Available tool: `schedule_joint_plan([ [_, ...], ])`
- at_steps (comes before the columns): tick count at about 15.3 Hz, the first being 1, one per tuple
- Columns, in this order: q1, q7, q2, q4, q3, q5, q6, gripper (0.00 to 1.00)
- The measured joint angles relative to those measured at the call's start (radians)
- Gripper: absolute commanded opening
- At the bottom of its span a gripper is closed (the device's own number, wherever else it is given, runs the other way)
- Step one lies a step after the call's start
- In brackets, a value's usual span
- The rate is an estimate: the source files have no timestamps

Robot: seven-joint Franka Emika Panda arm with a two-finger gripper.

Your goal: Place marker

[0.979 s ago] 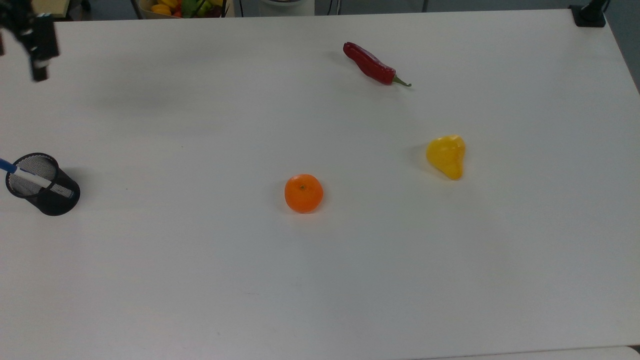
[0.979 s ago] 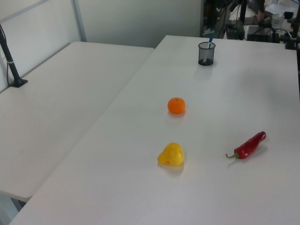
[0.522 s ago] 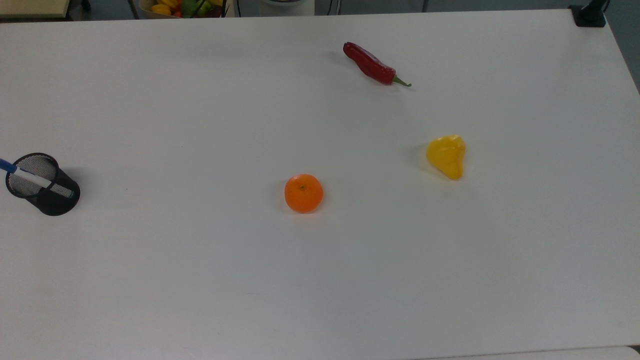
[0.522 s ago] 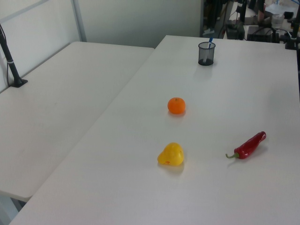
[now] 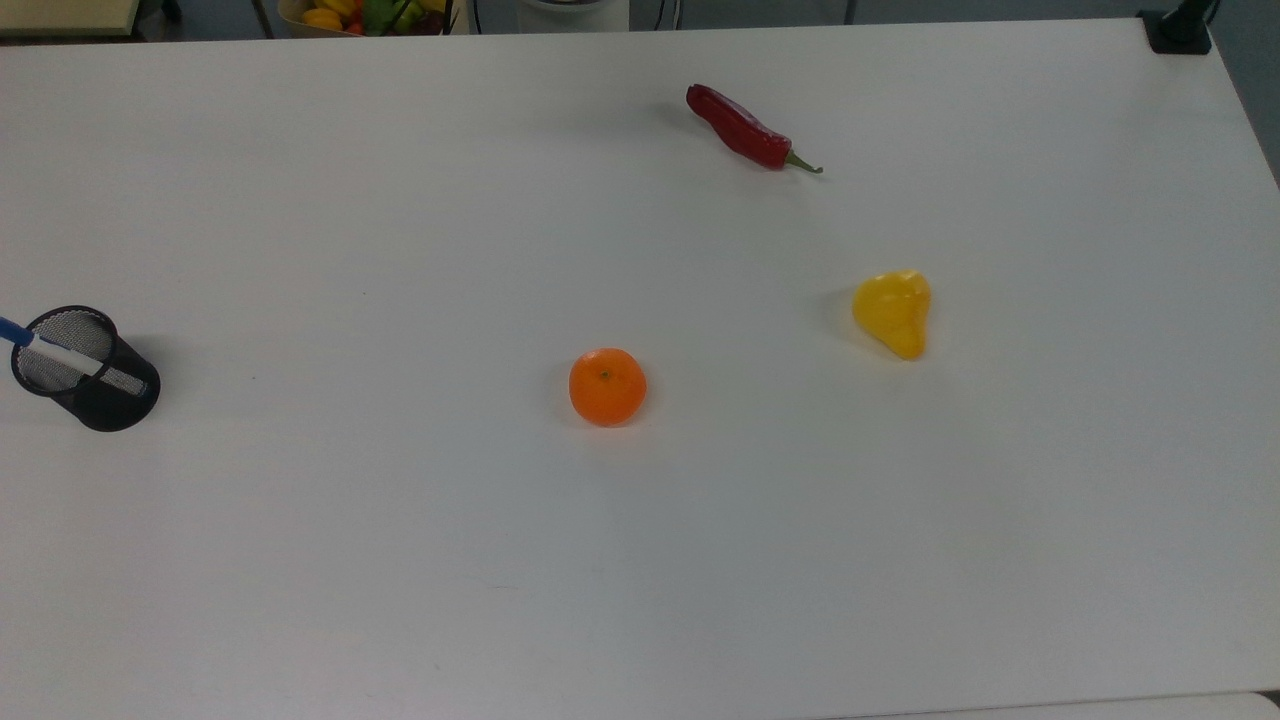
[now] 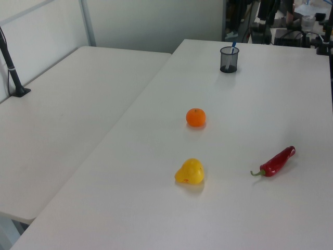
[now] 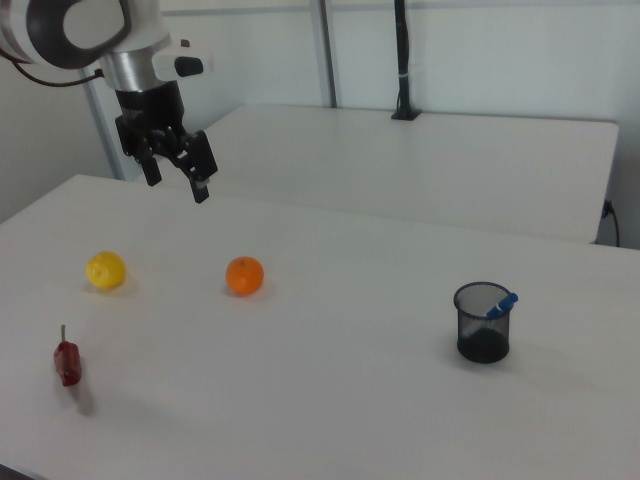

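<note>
One second ago your claw hung at the top view's upper-left corner, above the bench; now it has left that corner, and the right view finds the claw (image 7: pixel 175 170) high over the bench (image 5: pixel 400 560) toward the right view's left, above and beyond the orange (image 7: pixel 244 275). Its fingers stand apart with nothing between them.

You can find the marker (image 5: pixel 50 350) standing tilted inside the black mesh pen cup (image 5: pixel 95 385) at the top view's left edge, its blue end poking over the rim. The right view shows the same: the marker (image 7: pixel 500 303) leaning in the pen cup (image 7: pixel 484 325), well apart from the claw.

Nothing else has shifted. The orange (image 5: pixel 607 386), the yellow pear-shaped fruit (image 5: pixel 893 312) and the red chilli pepper (image 5: pixel 745 130) lie where they did, spread out and well apart from the cup.

Judging from this, your placing is done: the marker is resting in the cup and the empty arm is withdrawing. I see no correction for you to make, provided the cup was the intended spot.
</note>
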Motion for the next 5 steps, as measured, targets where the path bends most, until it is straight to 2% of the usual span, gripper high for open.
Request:
schedule_joint_plan([
  [5, -0.005, -0.098, 0.06, 0.0, -0.005, -0.001, 0.06, 1.0],
])
